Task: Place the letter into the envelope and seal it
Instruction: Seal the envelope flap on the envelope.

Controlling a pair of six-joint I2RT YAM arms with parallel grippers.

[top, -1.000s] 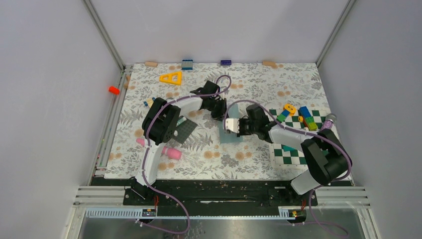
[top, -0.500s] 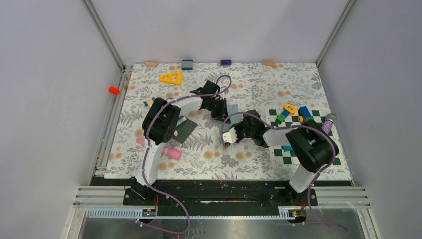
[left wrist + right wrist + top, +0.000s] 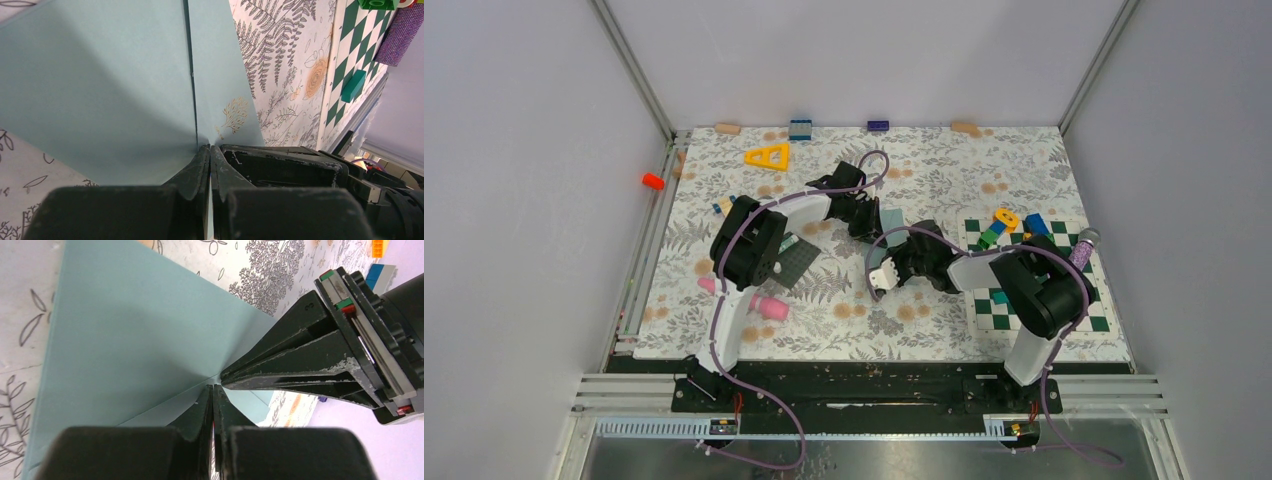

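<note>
Envelope is located mid-table on the floral cloth, lying flat, and is largely covered by both wrists in the top view. No letter is seen outside it; whether 1 is inside cannot be told.

Left gripper: jaws fully together, tips set down on the paper at a straight seam. Right gripper: jaws likewise together, tips resting on the paper. The 2 sets of tips meet almost nose to nose. Nothing is seen to be pinched by either; the contact looks like pressing, not holding.

Handling, as judged: the envelope is thin and very light, and it is expected to slide on the cloth under any sideways push. It bends readily and creases for good, so it is best held flat by 1 closed tip while the other works. If lifting is needed, a free edge or the flap should be taken, since the flat face offers no purchase. Pressure along the flap fold is judged to be the sealing step in hand.
</note>
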